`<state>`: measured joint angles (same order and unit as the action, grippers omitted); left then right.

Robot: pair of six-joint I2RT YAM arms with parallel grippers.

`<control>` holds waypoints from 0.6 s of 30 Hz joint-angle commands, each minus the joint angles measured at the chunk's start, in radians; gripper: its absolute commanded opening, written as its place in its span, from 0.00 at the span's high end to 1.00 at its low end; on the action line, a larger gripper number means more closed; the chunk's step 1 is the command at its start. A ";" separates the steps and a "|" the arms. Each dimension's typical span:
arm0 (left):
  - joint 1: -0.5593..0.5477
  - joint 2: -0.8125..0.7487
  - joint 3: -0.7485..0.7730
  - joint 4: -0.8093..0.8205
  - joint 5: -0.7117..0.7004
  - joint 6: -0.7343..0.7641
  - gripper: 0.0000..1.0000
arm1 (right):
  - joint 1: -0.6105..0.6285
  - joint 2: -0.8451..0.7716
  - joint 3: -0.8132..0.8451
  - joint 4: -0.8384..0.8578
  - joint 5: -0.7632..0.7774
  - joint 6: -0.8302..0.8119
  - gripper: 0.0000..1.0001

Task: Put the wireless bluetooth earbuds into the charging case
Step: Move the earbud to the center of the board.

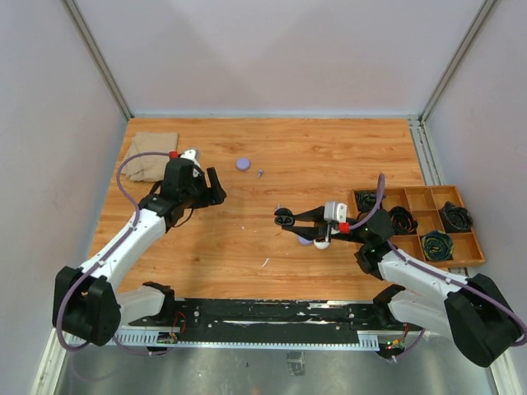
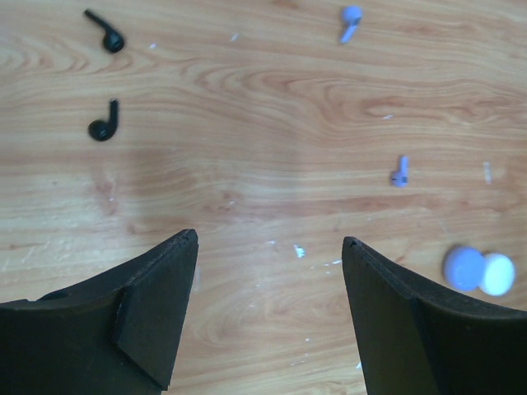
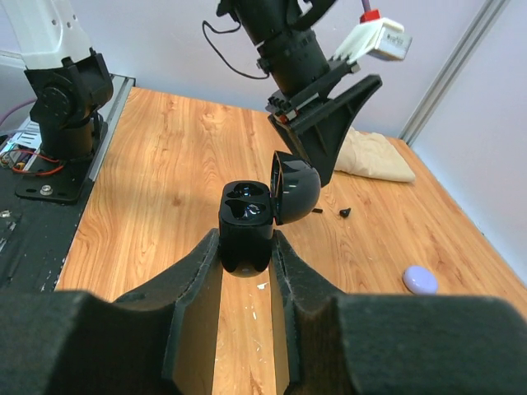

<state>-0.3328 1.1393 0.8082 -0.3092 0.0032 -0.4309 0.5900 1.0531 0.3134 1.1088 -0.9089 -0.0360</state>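
As R end effector (image 3: pixel 247 251) clamps charging case (image 3: pixel 245 216) lid-open for loading, L end effector (image 2: pixel 270 247) hangs apart above earbuds (image 2: pixel 104 123). No pick yet.

Hidden along both flanks by the fingers (image 3: pixel 198 284) of the right hand (image 3: pixel 246 243): glossy black charging case (image 3: pixel 245 216). Too dark inside its wells to tell filled from not. Just right of the left hand (image 2: pixel 269 239), lower edge tucked behind a black finger (image 2: pixel 395 321): pale purple round closed case (image 2: pixel 478 270). Overhead, too small to identify: dark speck (image 1: pixel 260 174) ahead of the left hand. Half covered beneath the right hand: pale purple lump (image 1: pixel 305 240).
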 commanded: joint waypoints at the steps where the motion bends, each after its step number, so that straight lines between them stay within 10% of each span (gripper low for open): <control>1: 0.065 0.075 0.026 -0.039 0.010 -0.005 0.24 | 0.011 -0.032 0.009 -0.017 -0.007 -0.033 0.94; 18: 0.199 0.520 0.285 -0.011 -0.042 0.042 0.29 | 0.012 -0.061 -0.026 0.005 0.041 0.007 0.94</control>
<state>-0.1764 1.5742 1.0294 -0.3397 -0.0170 -0.4122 0.5900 1.0077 0.2993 1.0836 -0.8894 -0.0345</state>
